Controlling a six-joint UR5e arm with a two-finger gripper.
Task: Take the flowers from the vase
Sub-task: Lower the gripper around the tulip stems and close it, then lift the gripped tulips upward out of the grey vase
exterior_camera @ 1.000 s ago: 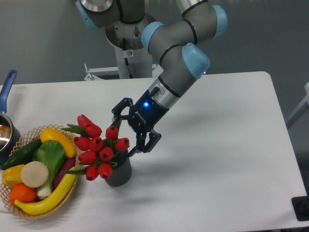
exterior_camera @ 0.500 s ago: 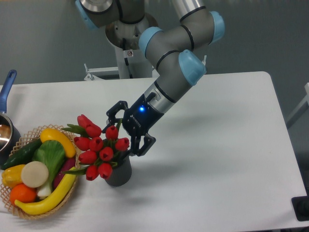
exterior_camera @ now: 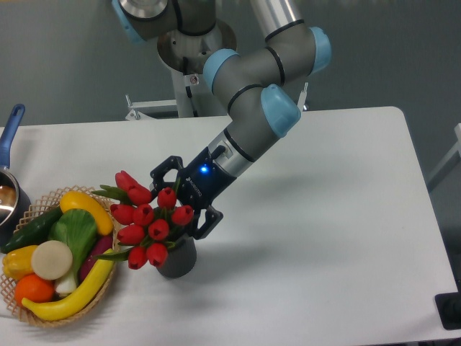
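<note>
Your black two-finger gripper [exterior_camera: 181,198] is spread apart, one finger above the bunch of red tulip buds with green leaves [exterior_camera: 148,220] and the other low at its right edge, just beside the rim of the small dark grey ribbed vase [exterior_camera: 178,259]. The flowers sit in that vase on the white counter [exterior_camera: 324,238], leaning left toward the woven wicker basket [exterior_camera: 43,306].

Watch the lower finger: if it catches the vase rim as you close, the light vase will likely tip or lift with the stems. You also seem to be bracketing buds rather than stems, so you could crush heads or pinch only a few.

The basket holds a yellow banana, a dark green cucumber, an orange, a white round piece and other produce. A blue-handled pot [exterior_camera: 9,184] at the left edge holds something brownish.
</note>
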